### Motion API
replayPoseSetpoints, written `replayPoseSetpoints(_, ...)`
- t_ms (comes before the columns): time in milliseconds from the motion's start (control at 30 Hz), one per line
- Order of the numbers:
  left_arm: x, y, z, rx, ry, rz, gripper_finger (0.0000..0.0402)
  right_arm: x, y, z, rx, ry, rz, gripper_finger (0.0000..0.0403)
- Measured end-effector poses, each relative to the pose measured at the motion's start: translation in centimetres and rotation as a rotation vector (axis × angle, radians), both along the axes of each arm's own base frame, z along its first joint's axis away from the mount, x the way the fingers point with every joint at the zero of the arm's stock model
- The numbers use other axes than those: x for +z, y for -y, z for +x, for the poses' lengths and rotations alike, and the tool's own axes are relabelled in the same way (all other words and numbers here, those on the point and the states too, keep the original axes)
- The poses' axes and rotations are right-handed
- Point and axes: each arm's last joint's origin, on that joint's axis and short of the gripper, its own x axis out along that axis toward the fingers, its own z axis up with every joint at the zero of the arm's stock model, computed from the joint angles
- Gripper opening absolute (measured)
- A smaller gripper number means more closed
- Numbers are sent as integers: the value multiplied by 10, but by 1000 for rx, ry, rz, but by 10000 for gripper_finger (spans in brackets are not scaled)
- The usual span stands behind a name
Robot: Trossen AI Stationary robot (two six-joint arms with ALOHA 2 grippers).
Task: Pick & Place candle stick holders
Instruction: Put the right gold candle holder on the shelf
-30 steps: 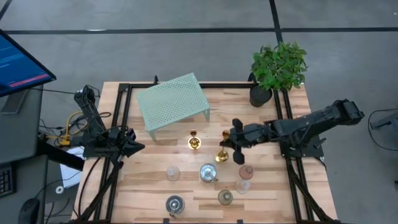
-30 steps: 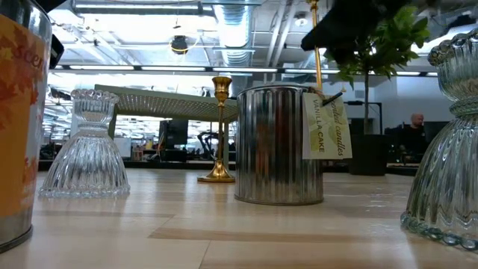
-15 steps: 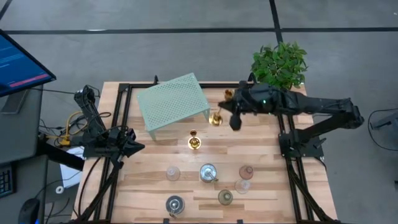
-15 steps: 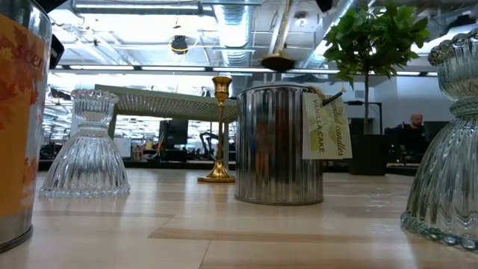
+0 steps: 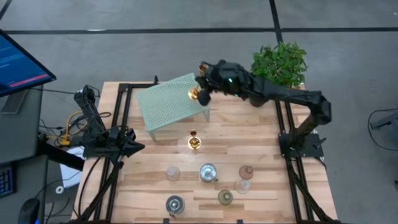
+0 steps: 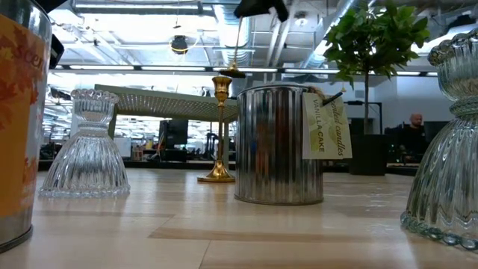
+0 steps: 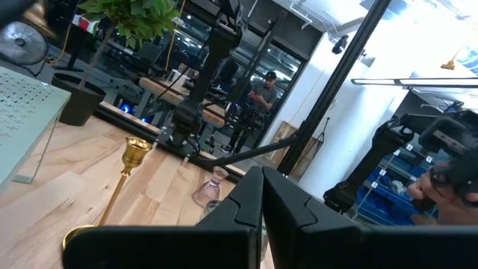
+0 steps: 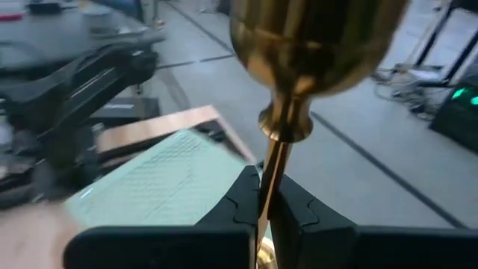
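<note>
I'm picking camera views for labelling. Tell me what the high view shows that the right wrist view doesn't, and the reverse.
Only the high view shows the whole wooden table, the leafy green potted plant, the short shiny gold candlestick, the glass and metal holders near the front edge, and the waiting left hand. Only the right wrist view shows the right hand shut on the stem. Both show the tall slim gold candlestick carried over the mint-green perforated metal rack.
</note>
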Motion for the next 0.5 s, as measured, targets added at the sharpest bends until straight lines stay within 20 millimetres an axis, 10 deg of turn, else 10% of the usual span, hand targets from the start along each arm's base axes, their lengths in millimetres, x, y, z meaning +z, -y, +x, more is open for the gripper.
replayPoseSetpoints(500, 0, 0, 0, 0, 0, 0, 8, -17, 46, 62, -87, -57, 13, 1)
